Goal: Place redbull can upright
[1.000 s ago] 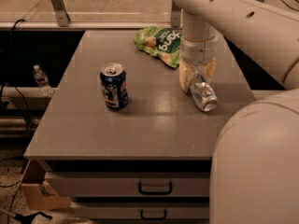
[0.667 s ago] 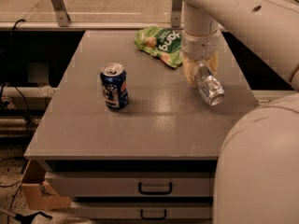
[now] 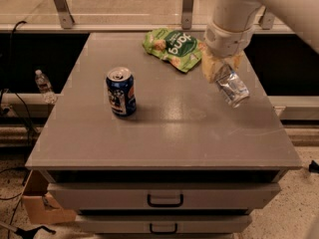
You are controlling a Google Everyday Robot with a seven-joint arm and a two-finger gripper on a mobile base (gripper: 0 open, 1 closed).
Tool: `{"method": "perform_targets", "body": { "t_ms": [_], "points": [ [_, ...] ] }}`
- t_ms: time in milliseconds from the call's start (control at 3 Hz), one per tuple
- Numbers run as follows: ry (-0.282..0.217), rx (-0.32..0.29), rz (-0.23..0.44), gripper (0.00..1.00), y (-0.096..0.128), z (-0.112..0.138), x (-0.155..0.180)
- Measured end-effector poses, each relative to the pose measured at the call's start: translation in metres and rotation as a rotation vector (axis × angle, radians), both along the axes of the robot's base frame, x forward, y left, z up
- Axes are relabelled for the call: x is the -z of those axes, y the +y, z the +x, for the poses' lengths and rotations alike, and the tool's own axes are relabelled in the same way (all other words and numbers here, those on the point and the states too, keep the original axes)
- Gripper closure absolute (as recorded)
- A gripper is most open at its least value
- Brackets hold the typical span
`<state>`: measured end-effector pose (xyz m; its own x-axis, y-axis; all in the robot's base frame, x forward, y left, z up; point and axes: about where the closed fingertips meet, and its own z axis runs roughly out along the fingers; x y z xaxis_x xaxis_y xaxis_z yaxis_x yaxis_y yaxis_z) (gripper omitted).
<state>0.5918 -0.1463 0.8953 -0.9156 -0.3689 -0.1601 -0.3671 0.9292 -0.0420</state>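
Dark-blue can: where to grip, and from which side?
Probably mid-body on the dark-blue can, jaws across its round wall, from the gripper's side: it stands upright, apart from the green bag. The gripper, over the table at its right rear, holds the tilted redbull can.
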Motion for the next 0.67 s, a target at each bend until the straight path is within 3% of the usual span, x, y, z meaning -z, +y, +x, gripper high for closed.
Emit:
{"method": "perform_targets", "body": {
  "t_ms": [333, 667],
  "points": [
    [-0.123, -0.115, 0.138, 1.00, 0.001, -0.011, -0.014],
    [-0.302, -0.228, 0.333, 1.00, 0.002, -0.019, -0.032]
  ]
}}
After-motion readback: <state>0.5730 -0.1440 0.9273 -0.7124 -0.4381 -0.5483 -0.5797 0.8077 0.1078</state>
